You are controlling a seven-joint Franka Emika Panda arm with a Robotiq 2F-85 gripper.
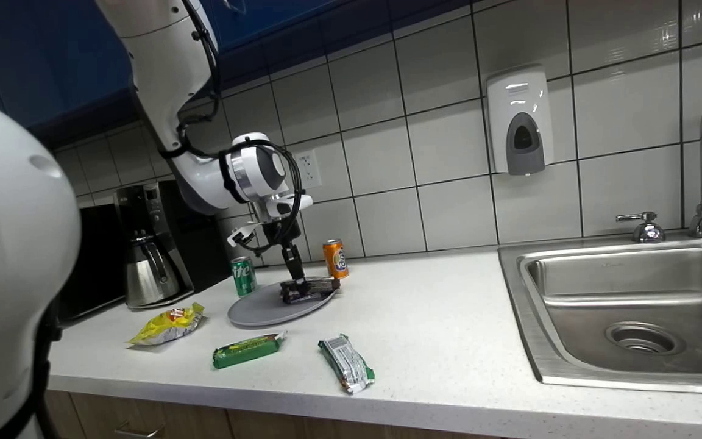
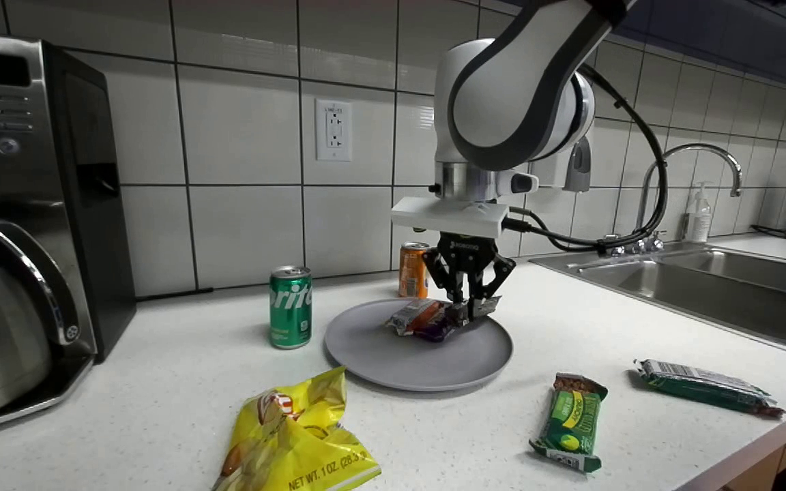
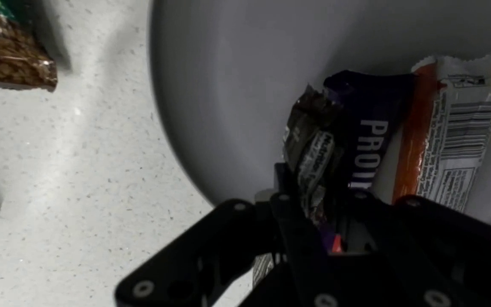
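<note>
My gripper (image 2: 468,307) is low over the grey plate (image 2: 366,361), its fingers shut on a dark brown wrapped bar (image 3: 311,149). In the wrist view the bar runs between the two fingers, and its lower part is hidden by them. A dark purple bar (image 3: 369,128) with white letters lies close against it on the plate. Beside that is an orange and white bar (image 3: 458,140), barcode up. In an exterior view the held bar's silver end (image 2: 485,307) sticks out past the fingers near the plate's far right rim. Whether it touches the plate, I cannot tell.
A green can (image 2: 290,307) and an orange can (image 2: 412,269) stand near the plate. On the counter lie a yellow chip bag (image 2: 297,436) and two green bars, one (image 2: 570,423) nearer the plate, one (image 2: 707,389) by the edge. Coffee maker (image 1: 156,244) and sink (image 1: 521,323) flank them.
</note>
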